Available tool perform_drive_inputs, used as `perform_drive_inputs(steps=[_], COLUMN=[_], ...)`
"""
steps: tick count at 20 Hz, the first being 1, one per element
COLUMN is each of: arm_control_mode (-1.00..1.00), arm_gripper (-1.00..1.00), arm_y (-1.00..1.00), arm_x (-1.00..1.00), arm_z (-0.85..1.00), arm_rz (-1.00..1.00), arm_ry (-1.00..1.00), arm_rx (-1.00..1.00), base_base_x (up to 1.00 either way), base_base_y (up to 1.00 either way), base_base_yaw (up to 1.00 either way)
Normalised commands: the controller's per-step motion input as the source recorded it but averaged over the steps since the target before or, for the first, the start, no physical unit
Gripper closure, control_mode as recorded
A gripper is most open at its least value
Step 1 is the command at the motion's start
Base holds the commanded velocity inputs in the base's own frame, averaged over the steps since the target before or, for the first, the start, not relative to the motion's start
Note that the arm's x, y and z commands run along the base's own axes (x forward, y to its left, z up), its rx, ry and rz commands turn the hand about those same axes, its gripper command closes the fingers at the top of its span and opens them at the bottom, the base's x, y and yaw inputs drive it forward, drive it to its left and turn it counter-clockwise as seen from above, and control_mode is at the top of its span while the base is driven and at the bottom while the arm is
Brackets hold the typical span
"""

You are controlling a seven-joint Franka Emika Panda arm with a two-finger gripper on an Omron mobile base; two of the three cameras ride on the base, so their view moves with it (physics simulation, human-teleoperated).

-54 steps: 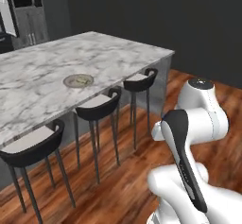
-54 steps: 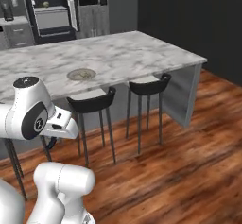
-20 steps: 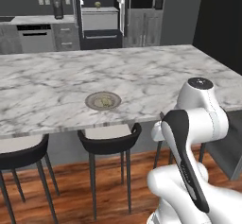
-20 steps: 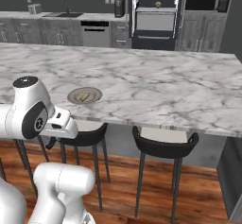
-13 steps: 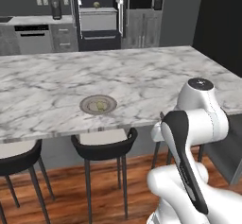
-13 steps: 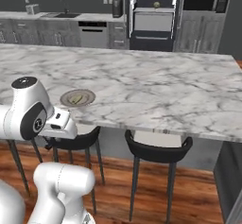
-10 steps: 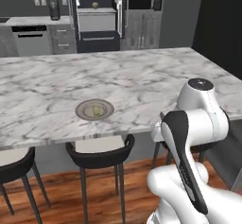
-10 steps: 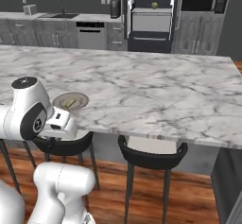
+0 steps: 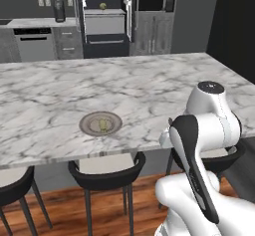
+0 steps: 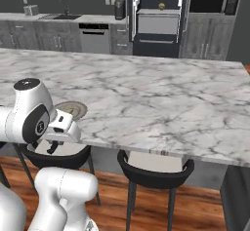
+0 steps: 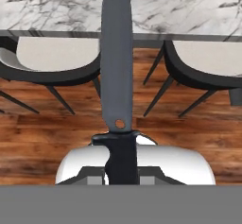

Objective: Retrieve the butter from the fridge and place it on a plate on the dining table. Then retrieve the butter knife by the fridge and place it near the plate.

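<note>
My gripper [image 11: 122, 169] is shut on the butter knife [image 11: 117, 67]: its dark handle sits between my fingers and the long grey blade points away from the hand, over the stools and the edge of the dining table [image 11: 189, 10]. The hand hangs at the near table edge, slightly above the top [image 10: 52, 146]. The round grey-beige plate [image 9: 101, 123] lies on the dining table [image 9: 149, 90] close to that edge, with the small pale-yellow butter [image 9: 103, 125] on it. My arm covers part of the plate [image 10: 73, 109] in the right base view. The dark fridge [image 9: 107, 18] stands open at the back.
Black round stools [image 9: 107, 170] [image 10: 154, 169] are tucked under the table's near side, over a wooden floor [image 11: 56, 128]. A black coffee machine [image 9: 59, 10] stands on the rear counter, left of the fridge [image 10: 158, 15]. Grey cabinets line the back wall.
The whole picture has shifted as the base drove: the table and plate now sit nearer and more squarely in front. The gripper stays shut on the butter knife.
</note>
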Motion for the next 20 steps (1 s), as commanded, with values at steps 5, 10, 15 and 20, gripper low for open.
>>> perform_drive_inputs(steps=[5, 10, 15, 20], arm_control_mode=[1.0, 1.0, -1.0, -1.0], arm_gripper=[1.0, 1.0, 1.0, 1.0], arm_y=[0.0, 0.0, 0.0, -0.01], arm_x=[0.0, 0.0, 0.0, 0.56], arm_z=[0.0, 0.0, 0.0, 0.0], arm_rz=[0.0, 0.0, 0.0, 0.0], arm_ry=[0.0, 0.0, 0.0, 0.0], arm_rx=[0.0, 0.0, 0.0, 0.0], base_base_x=[0.01, 0.0, 0.0, 0.0], base_base_y=[0.0, 0.0, 0.0, 0.0], base_base_yaw=[0.04, 0.02, 0.01, 0.0])
